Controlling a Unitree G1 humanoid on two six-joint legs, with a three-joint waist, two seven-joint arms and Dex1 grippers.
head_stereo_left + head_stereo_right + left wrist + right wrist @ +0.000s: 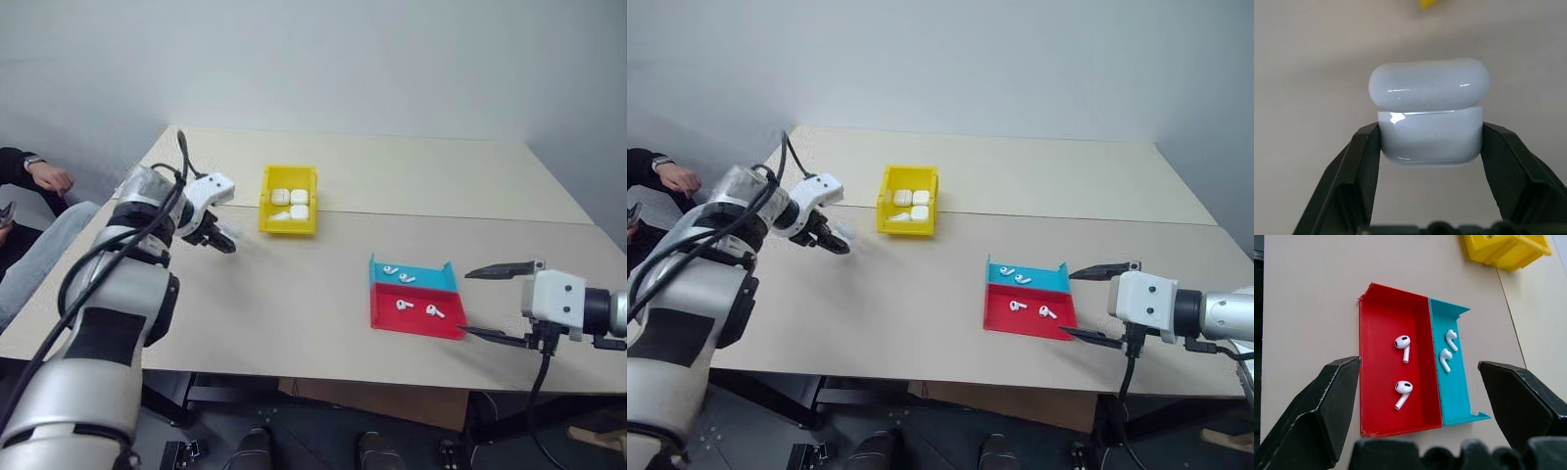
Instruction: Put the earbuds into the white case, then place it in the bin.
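A: Left gripper (1431, 142) clamps a white case (1430, 115), lid apparently ajar, held over the surface near the bin (266, 203). Right gripper (502, 301) gapes, empty, beside the trays.

B: Progress?

A: Early. Four earbuds loose: two in the red tray (1400, 401), two in the teal tray (1455, 396). Bin holds several cases already; count unclear.

bare table (294, 294) between bin (290, 229) and trays (416, 311)

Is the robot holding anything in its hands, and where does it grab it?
The left hand pinches a white case by the two sides of its lower body, below the lid. The right hand is open and holds nothing.
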